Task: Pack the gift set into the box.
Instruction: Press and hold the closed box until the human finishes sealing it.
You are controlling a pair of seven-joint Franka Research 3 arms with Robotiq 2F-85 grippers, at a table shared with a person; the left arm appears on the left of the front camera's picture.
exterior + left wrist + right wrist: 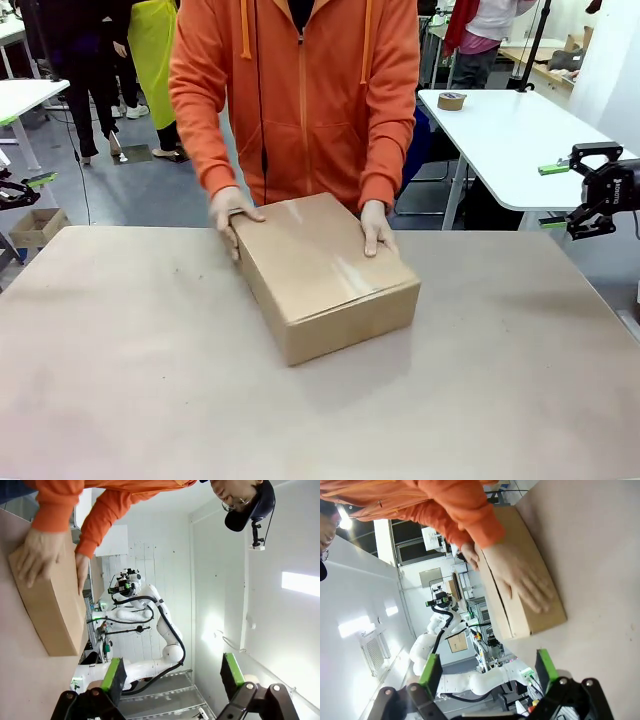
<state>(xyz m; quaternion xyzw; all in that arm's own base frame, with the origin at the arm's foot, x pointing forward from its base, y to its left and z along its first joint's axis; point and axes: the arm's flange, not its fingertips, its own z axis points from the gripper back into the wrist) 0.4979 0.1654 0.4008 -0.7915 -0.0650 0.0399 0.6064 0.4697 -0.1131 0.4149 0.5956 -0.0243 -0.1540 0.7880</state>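
Box: the box (320,275) is lying closed on the surface (150,380), near the middle of the far edge. It is turned at an angle, so one corner is pointing toward the near edge. The top flaps are lying flat, and a glossy strip is shining along the top.
Person: a person in an orange hooded jacket (300,90) is standing at the far edge and leaning over the box.
Hands: one hand (232,212) is gripping the far corner of the box, on the side of the surface's left edge. The other hand (377,228) is holding the box on the side toward the right edge.
Left tool: the left tool (171,674) is hanging in the air beyond the surface's left edge, well apart from the box. Its green pads are standing wide apart with nothing between them.
Right tool: the right tool (488,672) is hanging beyond the right edge, also well apart from the box. Its fingers are spread and are holding nothing.
Behind: a roll of tape (452,100) is lying on a white table (520,150) behind the person.
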